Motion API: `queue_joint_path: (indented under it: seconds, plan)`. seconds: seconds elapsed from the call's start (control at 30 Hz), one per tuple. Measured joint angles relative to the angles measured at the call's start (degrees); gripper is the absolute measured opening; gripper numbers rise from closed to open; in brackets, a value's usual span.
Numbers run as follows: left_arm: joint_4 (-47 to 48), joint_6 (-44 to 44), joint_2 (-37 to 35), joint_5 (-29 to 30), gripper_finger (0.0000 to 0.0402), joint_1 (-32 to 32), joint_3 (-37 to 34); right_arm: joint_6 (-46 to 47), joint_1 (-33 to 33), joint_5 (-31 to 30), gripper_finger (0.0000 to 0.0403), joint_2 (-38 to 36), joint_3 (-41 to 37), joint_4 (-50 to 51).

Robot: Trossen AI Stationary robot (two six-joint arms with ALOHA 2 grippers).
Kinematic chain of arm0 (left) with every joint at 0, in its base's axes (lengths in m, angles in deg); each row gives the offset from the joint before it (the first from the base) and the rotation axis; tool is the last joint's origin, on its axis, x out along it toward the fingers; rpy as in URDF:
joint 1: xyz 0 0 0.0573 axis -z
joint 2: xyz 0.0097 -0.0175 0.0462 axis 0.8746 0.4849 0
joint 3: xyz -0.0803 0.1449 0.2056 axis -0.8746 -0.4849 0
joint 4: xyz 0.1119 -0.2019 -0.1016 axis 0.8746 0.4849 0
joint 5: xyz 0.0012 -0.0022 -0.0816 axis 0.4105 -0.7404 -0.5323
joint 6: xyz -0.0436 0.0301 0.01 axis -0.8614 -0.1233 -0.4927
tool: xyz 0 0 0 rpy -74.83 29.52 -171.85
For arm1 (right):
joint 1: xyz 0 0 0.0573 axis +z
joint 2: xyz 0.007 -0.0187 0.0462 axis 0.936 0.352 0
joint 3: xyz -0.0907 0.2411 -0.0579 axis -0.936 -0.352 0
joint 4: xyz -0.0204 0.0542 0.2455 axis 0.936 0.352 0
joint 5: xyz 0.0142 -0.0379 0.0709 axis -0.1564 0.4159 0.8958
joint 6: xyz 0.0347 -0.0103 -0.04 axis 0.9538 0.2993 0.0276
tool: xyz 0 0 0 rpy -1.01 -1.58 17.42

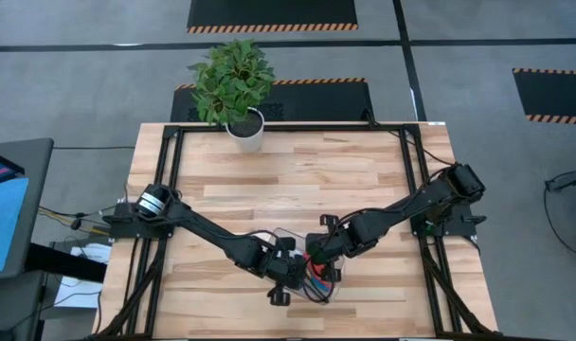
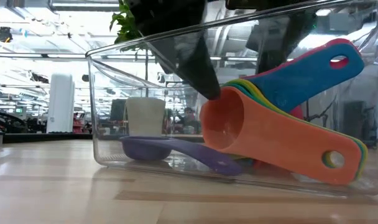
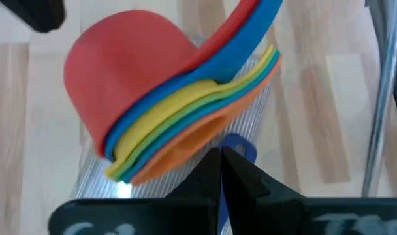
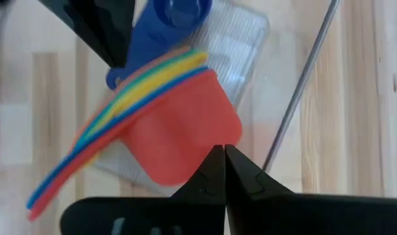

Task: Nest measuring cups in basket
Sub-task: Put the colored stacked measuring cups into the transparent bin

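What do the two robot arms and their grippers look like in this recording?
Both arms are dark, slender and jointed. The left arm has a shiny silver cylindrical housing at its base, with thin cables trailing off beside it. The left gripper and right gripper each end in two matte black, wedge-shaped fingers tapering to a point. No markings are legible.
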Motion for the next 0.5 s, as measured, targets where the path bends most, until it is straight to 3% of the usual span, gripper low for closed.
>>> queue_joint_path:
  seconds: [0.5]
  plan:
    - [0.9, 2.2, 0.4, 6.3, 0.0, -0.3, 0.0, 1.2, 1.3, 0.1, 0.001, 0.6, -2.5, 0.0]
